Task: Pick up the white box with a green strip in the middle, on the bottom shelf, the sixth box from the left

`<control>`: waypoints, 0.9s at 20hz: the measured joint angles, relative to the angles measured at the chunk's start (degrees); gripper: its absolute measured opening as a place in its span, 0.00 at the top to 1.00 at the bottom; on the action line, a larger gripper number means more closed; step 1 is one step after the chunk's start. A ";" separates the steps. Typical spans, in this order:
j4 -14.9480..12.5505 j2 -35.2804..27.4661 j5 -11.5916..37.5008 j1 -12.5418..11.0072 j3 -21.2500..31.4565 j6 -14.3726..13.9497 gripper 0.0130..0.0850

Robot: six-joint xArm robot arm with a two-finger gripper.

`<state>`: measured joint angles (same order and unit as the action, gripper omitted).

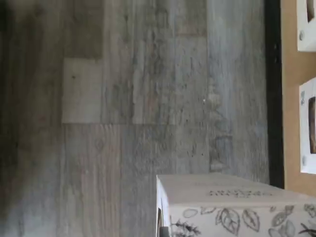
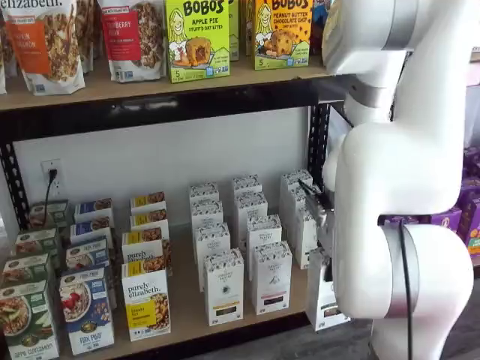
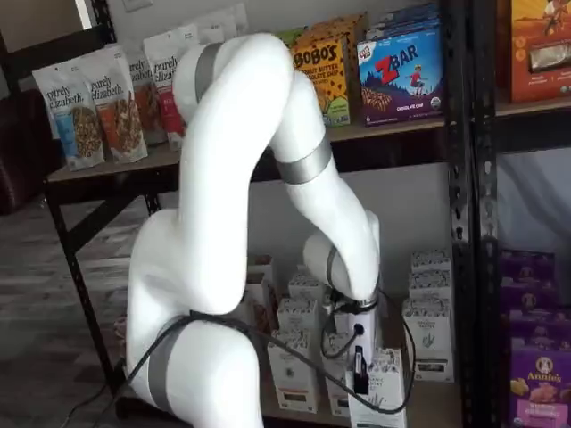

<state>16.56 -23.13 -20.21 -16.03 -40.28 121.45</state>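
A: Holding – gripper (image 3: 359,382) closed on the white box (image 3: 381,392), black fingers clamped over its upper front; box looks pulled fwd past the front edge of the bottom shelf (image 2: 247,319), clear of its row

B: Agree. In a shelf view the white box (image 2: 324,296) sits at the shelf lip just below the wrist, arm body hides most of it. Green strip not readable from here, so can't confirm ID by the label

A: Wrist view shows the carton top w/ leaf-pattern band (image 1: 237,219) close under the cam, wood-look floor (image 1: 148,98) behind it, shelf board edge (image 1: 291,98) off to one side. Reads as box already off the board, or nearly

B: Risks from here, my judgement:
1) grip is high on a tall narrow carton – could pivot or slip if the arm swings fast
2) thin cardboard, may dent under squeeze, loosening the hold
3) neighbouring white cartons (image 2: 271,276) stand close by; a sideways move could clip and topple them
4) cable (image 3: 294,352) loops near the wrist, could snag on the rack post (image 3: 459,223)

A: Noted. Task approx. done if box is held clear; suggest slow straight retreat, no lateral motion until clear of the rack
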 joint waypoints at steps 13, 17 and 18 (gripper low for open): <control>-4.41 26.33 -14.61 -0.33 11.42 -5.43 0.50; -4.70 30.61 -18.48 -0.06 12.04 -6.45 0.50; -4.85 31.48 -19.33 0.01 12.12 -6.74 0.50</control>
<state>11.71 8.35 -39.55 -16.02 -28.16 114.71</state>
